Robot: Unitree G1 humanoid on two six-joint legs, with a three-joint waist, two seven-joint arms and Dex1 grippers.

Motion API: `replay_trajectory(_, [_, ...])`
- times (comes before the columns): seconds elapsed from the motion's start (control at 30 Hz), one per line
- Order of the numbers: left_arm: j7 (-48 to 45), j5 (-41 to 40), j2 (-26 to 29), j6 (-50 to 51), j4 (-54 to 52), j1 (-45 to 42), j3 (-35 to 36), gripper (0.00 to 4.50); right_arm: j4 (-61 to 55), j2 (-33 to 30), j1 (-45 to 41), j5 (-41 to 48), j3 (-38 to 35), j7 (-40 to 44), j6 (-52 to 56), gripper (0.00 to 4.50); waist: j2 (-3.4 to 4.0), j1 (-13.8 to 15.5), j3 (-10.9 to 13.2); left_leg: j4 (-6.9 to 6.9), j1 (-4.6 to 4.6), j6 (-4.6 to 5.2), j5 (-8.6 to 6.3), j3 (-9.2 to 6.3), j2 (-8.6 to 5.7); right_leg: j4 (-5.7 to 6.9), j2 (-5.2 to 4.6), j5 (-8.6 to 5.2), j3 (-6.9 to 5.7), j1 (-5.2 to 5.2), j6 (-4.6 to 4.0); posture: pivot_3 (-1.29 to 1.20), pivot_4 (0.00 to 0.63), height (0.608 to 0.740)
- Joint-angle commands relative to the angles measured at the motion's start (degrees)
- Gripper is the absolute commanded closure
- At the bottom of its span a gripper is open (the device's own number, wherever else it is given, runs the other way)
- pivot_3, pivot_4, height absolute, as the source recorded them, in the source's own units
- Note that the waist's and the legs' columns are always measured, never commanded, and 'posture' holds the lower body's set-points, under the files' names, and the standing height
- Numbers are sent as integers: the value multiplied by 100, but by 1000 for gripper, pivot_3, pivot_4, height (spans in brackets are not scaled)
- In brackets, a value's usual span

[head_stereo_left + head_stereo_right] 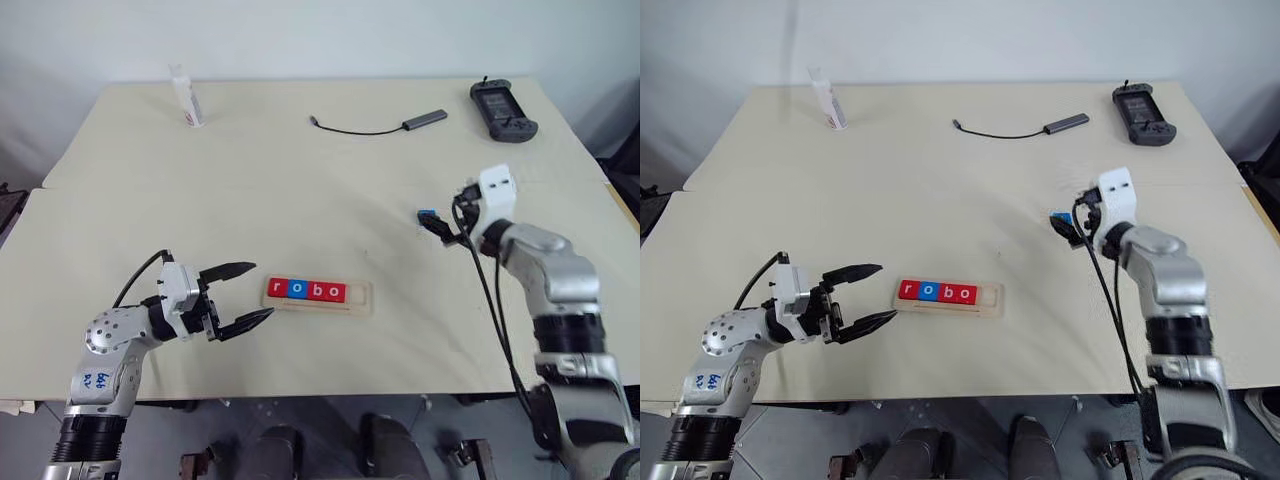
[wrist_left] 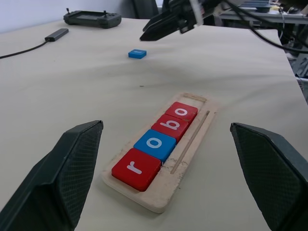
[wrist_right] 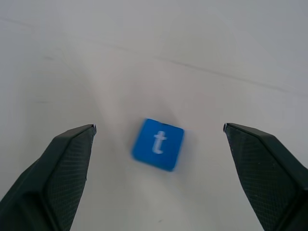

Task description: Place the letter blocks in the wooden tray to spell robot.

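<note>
Wooden tray: lies flat near the front middle of the table, long axis left to right. Contents, read from the left: red r tile, blue o tile, red b tile, red o tile, touching in a row; the tray's right end is bare. Blue t tile: flat on the table, at about 2 o'clock from the tray and well apart from it, letter face up. Right gripper: moving in toward the t tile, still well above the table, jaws wide apart, touching nothing. Left gripper: at 9 o'clock from the tray, just beside its left end, jaws apart and empty, pointing along the tray. Far edge of table: white tube standing at 11 o'clock, black cable with adapter at 12 o'clock, black handheld controller at 1 o'clock.
</note>
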Motion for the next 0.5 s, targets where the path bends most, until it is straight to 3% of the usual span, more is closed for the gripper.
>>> replay_trajectory(0.03, [69,-9,-44,-110,-283,140,46,0,644,205,-288,-252,60,-373,-182,49,0,-3,0,0,-2,0,0,1,-2,0,-1,0,0,-1,0,0,150,740])
replay_trajectory(0.17, [120,-4,-61,-110,-361,204,38,0,818,355,-369,-293,66,-448,-87,49,0,-19,0,3,-3,1,0,4,-2,1,-1,0,0,-1,1,0,150,740])
replay_trajectory(0.43, [75,-50,-66,-112,-418,250,-9,0,304,420,-132,-244,-23,-493,-9,2639,1,-1,-1,6,1,-1,1,4,0,10,1,0,3,-1,1,0,150,740])
replay_trajectory(0.5, [20,-73,-76,-100,-415,222,-48,0,-87,374,19,-194,-48,-444,72,2639,1,6,-1,6,-1,-1,1,0,0,9,1,0,1,-1,1,0,150,740])
